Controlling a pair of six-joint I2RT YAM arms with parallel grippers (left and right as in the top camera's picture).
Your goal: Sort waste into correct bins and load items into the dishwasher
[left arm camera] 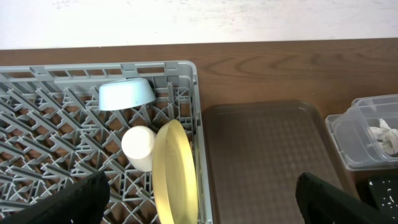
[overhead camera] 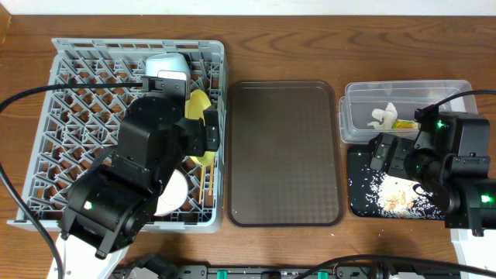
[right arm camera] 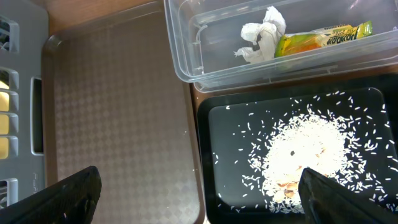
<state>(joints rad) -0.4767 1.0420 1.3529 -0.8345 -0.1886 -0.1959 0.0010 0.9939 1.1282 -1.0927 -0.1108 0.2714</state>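
My left fingers (left arm camera: 74, 199) stand wide and empty over the grey dish rack (left arm camera: 37, 112). The yellow plate (left arm camera: 177, 174) stands on edge between them, with the cream cup (left arm camera: 140, 147) touching it and the light blue bowl (left arm camera: 126, 94) farther back. My right fingers (right arm camera: 68, 193) are equally wide and hold nothing. The rice crumbs (right arm camera: 305, 149) in the black tray (right arm camera: 208, 155) lie against one fingertip, and the tissue (right arm camera: 261, 37) and wrapper (right arm camera: 320, 38) rest in the clear tub (right arm camera: 186, 56) beyond.

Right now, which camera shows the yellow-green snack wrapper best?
Right wrist: the snack wrapper lies close and unblocked in the clear tub, beside the tissue. Overhead shows only a small yellow speck; left wrist doesn't show it.
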